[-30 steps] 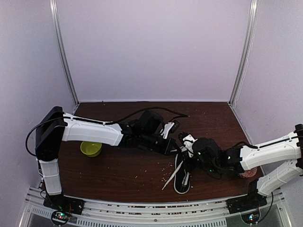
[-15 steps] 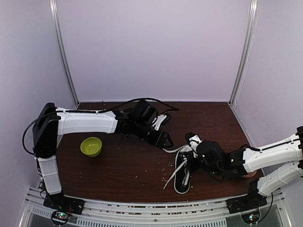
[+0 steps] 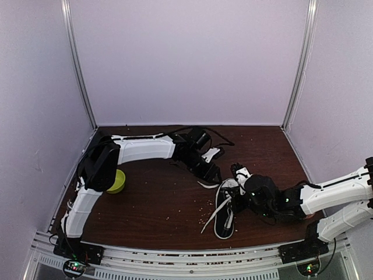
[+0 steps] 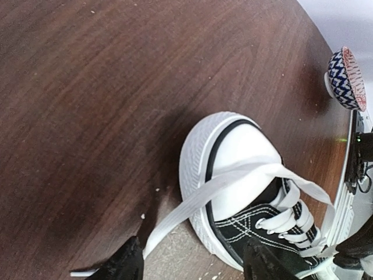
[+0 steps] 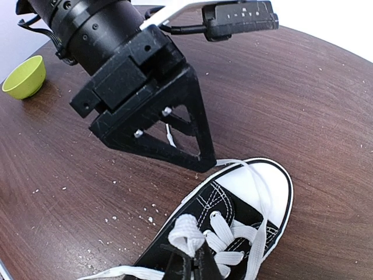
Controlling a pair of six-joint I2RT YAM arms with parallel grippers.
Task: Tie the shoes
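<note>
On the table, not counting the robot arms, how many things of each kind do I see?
Sneakers: 1, the black sneaker
Bowls: 2, the green bowl and the blue-patterned bowl
Total: 3

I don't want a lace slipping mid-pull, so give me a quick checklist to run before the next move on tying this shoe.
1. Left gripper pinching the lace: not ok. The fingers are apart and the lace only runs between them.
2. Right gripper holding a lace loop: cannot tell. Its fingers sit close together at the eyelets.
3. Shoe flat on its sole: ok.
4. Knot formed: not ok, none visible.
5. Green bowl away from the shoe: ok.
</note>
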